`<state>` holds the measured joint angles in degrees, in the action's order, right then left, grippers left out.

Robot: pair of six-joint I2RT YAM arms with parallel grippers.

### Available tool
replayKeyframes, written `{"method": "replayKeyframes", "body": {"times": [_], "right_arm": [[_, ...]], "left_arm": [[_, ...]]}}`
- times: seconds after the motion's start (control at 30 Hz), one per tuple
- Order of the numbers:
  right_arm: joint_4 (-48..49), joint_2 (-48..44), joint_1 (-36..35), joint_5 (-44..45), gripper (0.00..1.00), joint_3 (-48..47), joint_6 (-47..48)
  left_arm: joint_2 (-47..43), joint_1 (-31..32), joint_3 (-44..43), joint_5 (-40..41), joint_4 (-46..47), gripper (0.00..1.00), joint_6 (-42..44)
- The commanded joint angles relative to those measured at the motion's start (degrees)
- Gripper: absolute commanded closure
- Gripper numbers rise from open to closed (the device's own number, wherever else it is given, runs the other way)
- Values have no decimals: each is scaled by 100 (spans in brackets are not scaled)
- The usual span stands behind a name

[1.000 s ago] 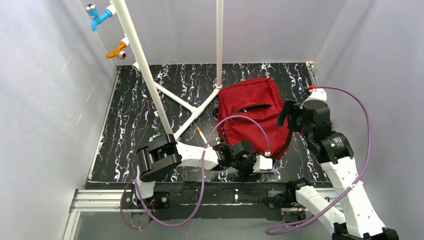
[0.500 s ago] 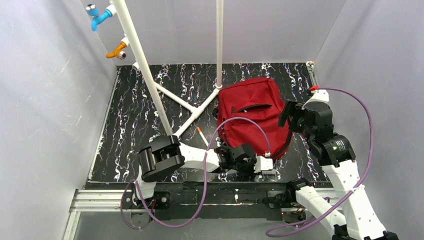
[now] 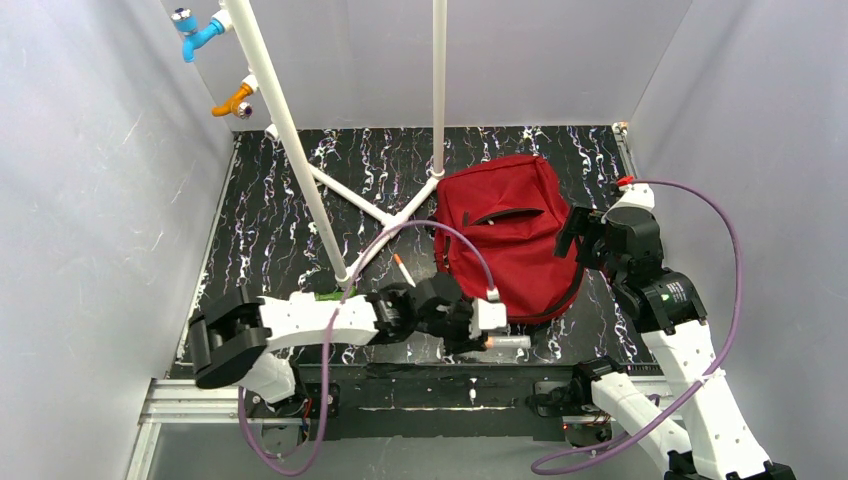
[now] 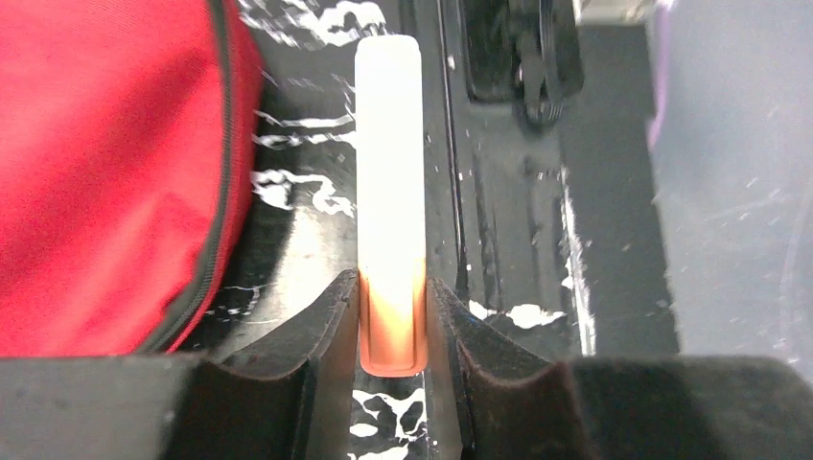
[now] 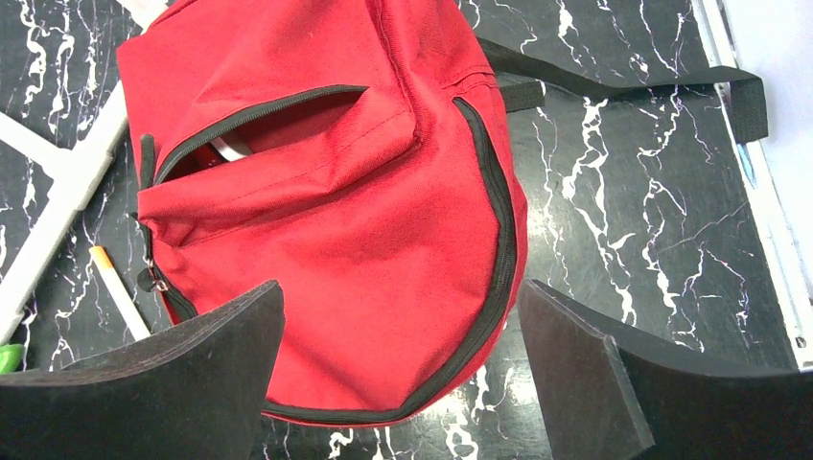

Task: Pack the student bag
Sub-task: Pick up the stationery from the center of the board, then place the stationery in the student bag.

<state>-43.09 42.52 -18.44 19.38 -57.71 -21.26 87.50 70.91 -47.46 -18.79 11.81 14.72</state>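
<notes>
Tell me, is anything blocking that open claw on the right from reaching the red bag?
Nothing visible does. The right gripper hangs open above the red bag, and its wrist view shows the bag below it, with its front pocket unzipped.

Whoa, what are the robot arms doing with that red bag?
They are packing the student bag. The left gripper is pinching the orange end of a white marker just beside the bag, near the front edge of the table. The right gripper hangs open, facing the bag, whose front pocket is unzipped. Another pen lies on the table beside it.
</notes>
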Motion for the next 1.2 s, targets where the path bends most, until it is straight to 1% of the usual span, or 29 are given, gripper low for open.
{"method": "replayKeyframes", "body": {"times": [0.0,0.07,0.13,0.23,0.27,0.33,0.43,0.53,0.57,0.73,0.8,0.9,1.03,1.17], "right_arm": [[309,-81,16,144,2,16,-53],[355,-81,16,120,2,27,-78],[379,-67,16,98,2,25,-102],[389,-39,16,67,2,37,-120],[397,-39,16,66,2,33,-130],[407,-29,16,51,2,24,-142],[374,-46,16,59,2,-36,-153],[303,-63,16,128,2,-89,-114],[289,-75,16,152,2,-98,-93],[274,-96,16,173,2,-85,-81],[269,-91,16,163,2,-76,-89],[273,-102,16,154,2,-89,-89],[246,-124,16,187,2,-83,-72],[245,-140,16,196,2,-58,-80]], "left_arm": [[-736,-510,-260,-482,-573,100,-1056],[-751,-640,-780,75,-1231,100,-1487],[-581,-728,-1507,949,-2062,100,-2050],[13,-814,-2729,2137,-3209,100,-2819],[228,-826,-3067,2345,-3489,100,-3034],[574,-842,-3569,2562,-3754,100,-3308],[984,-855,-4021,2892,-3795,100,-3661],[1578,-867,-4937,3040,-4428,100,-3774],[1727,-869,-5115,3071,-4515,100,-3801],[2158,-899,-5596,3535,-4623,100,-3988],[2356,-947,-5851,3532,-4652,100,-3969],[2800,-1074,-6523,3719,-5105,100,-4143],[3274,-1149,-7093,3904,-5161,100,-4217],[3794,-1193,-7825,4150,-5486,100,-4387]]}}
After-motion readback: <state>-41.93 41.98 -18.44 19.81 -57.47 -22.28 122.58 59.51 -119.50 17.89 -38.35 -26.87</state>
